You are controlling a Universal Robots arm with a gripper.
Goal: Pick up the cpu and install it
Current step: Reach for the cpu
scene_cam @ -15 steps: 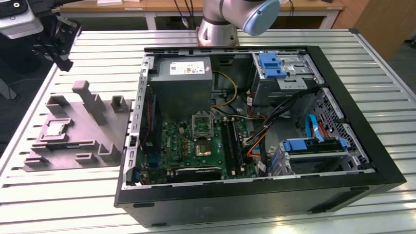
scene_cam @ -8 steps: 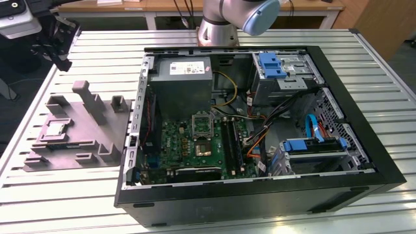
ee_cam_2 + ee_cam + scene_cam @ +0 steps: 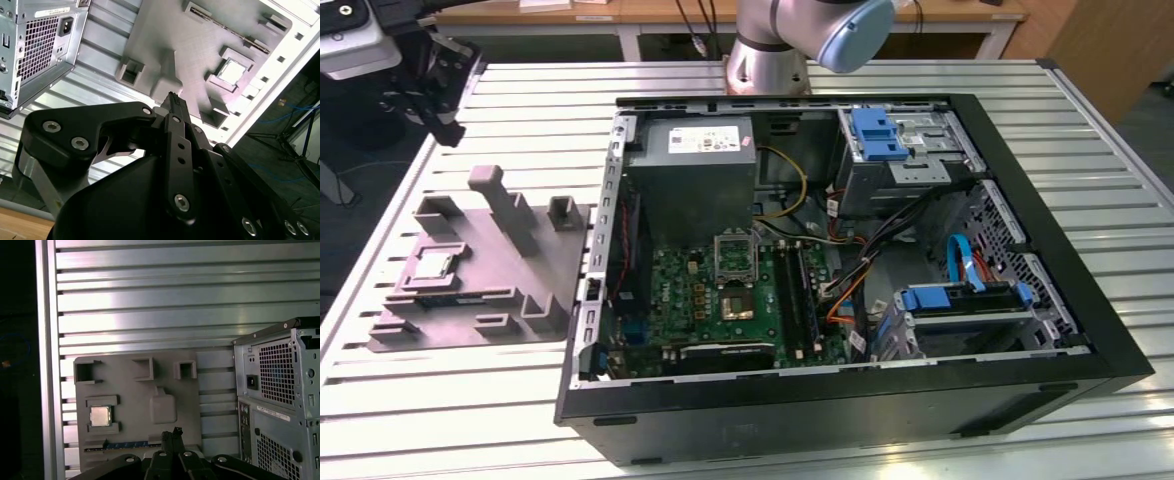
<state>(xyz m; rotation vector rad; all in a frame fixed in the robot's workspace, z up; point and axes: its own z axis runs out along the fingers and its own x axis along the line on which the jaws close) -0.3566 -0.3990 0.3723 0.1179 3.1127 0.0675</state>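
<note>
- Small flat square cpu [image 3: 434, 265] [image 3: 231, 72] [image 3: 100, 416], silvery metal top with a pale rim: lies flat in a square recess of the matte grey moulded tray [image 3: 520, 290] [image 3: 200, 45] [image 3: 130, 390].
- Black metal gripper [image 3: 448, 132] [image 3: 172, 97] [image 3: 173, 432]: fingers pressed together and gripping nothing. It hangs over the ribbed aluminium table [image 3: 454, 420], apart from the cpu.
- Black tower case [image 3: 854, 420] lies open on the exterior view's right of the tray, with a green motherboard [image 3: 694, 300] inside.
- White label [image 3: 710, 138] on the grey box power supply [image 3: 700, 195]; the print is too small to read.
</note>
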